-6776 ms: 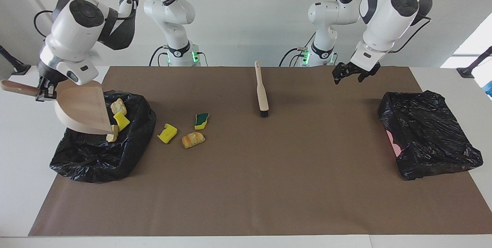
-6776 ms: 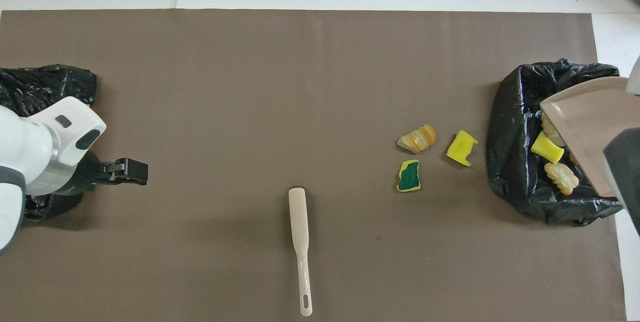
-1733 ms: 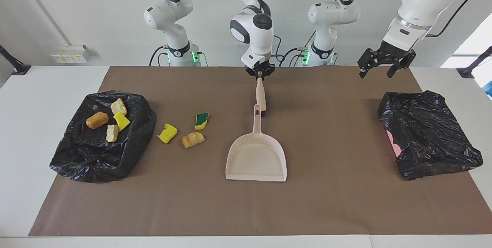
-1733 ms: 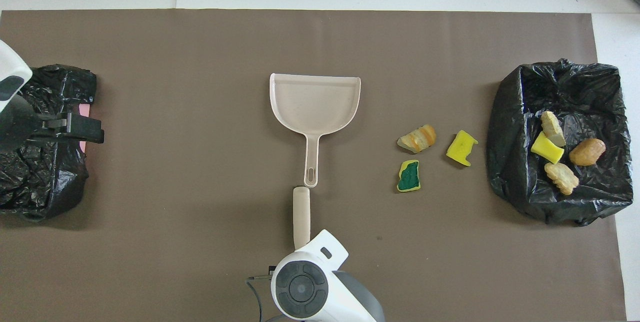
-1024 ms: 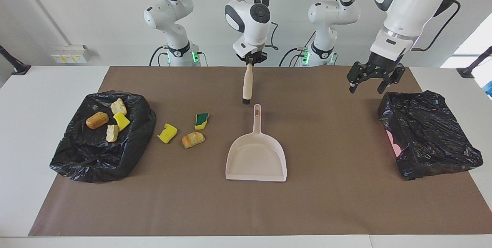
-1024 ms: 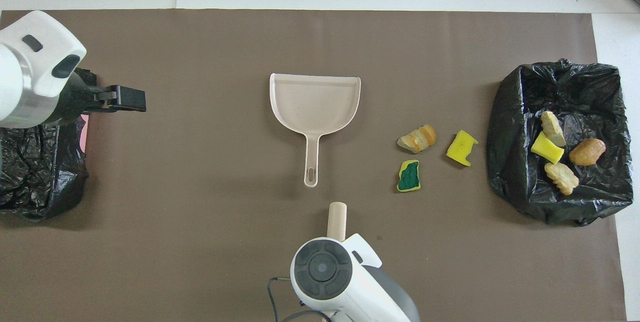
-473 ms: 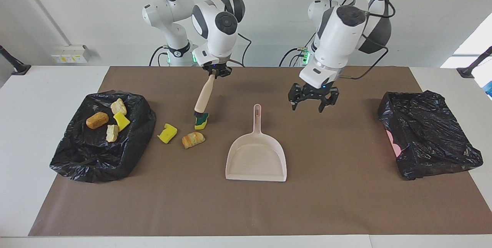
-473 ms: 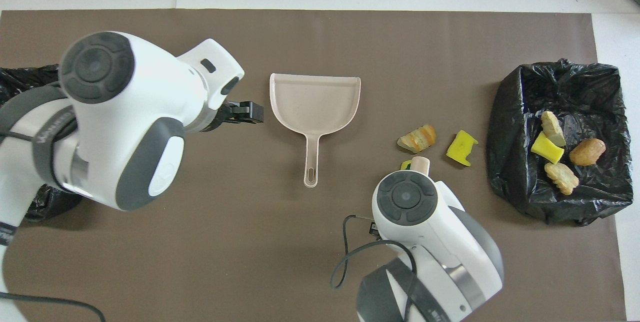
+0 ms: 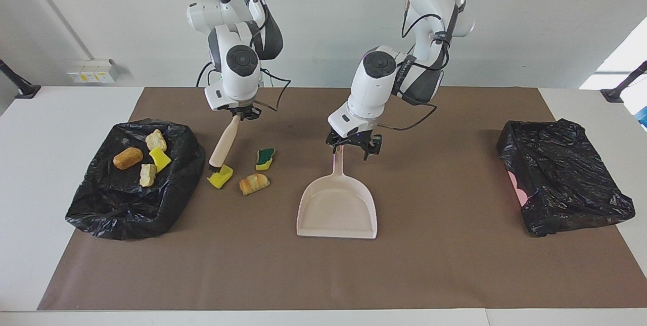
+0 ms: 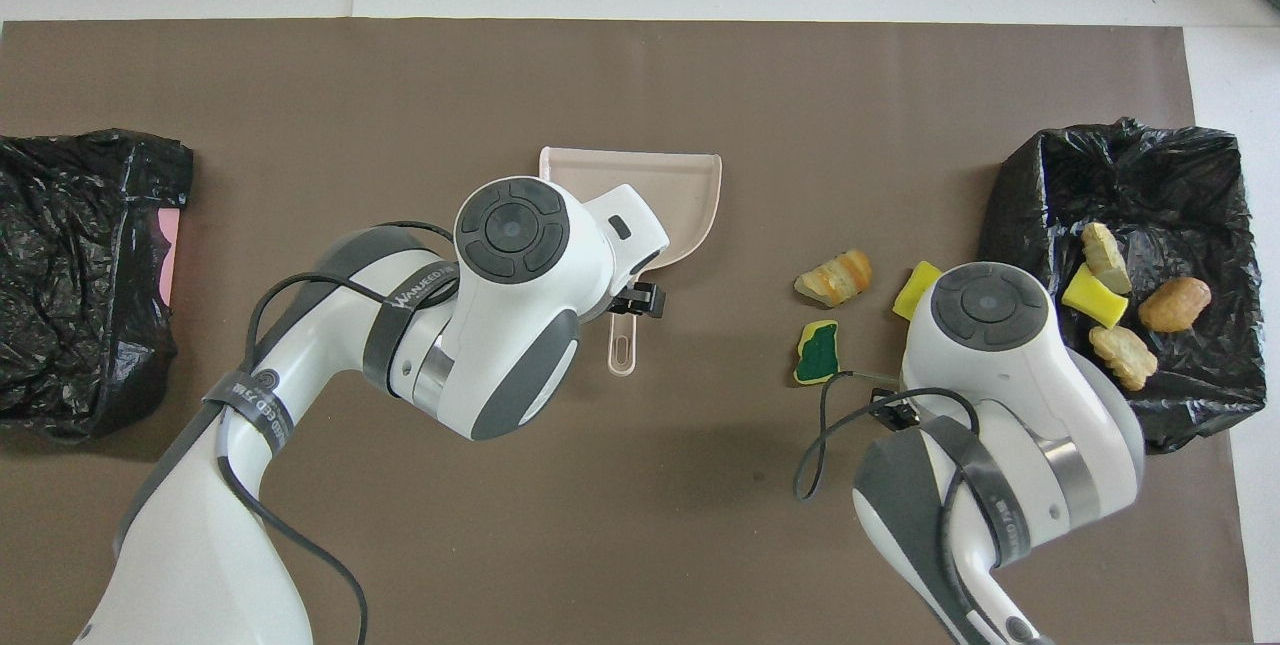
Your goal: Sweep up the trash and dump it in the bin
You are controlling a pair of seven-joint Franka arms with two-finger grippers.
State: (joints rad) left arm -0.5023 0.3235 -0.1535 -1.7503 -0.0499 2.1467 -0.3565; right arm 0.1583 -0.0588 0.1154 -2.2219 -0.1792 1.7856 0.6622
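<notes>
My right gripper [image 9: 243,112] is shut on the beige brush [image 9: 225,141], which slants down so that its dark bristles touch a yellow sponge piece [image 9: 220,176] beside the bin [image 9: 126,220]. Two more pieces of trash lie on the mat nearby: a green-topped sponge [image 9: 264,158] and a golden pastry [image 9: 253,183]. The bin, lined with a black bag, holds several pieces. My left gripper [image 9: 350,150] hangs open just over the handle end of the beige dustpan [image 9: 337,210]. In the overhead view both arms cover their grippers; the dustpan [image 10: 690,190] shows in part.
The brown mat [image 9: 323,275] covers the table. A second black bag [image 9: 563,174] with a pink patch lies at the left arm's end. The bin [image 10: 1020,255] sits at the right arm's end.
My right gripper has carried the brush from over the table's middle down to the yellow sponge by the bin. My left gripper has swung from the second bag to over the dustpan handle.
</notes>
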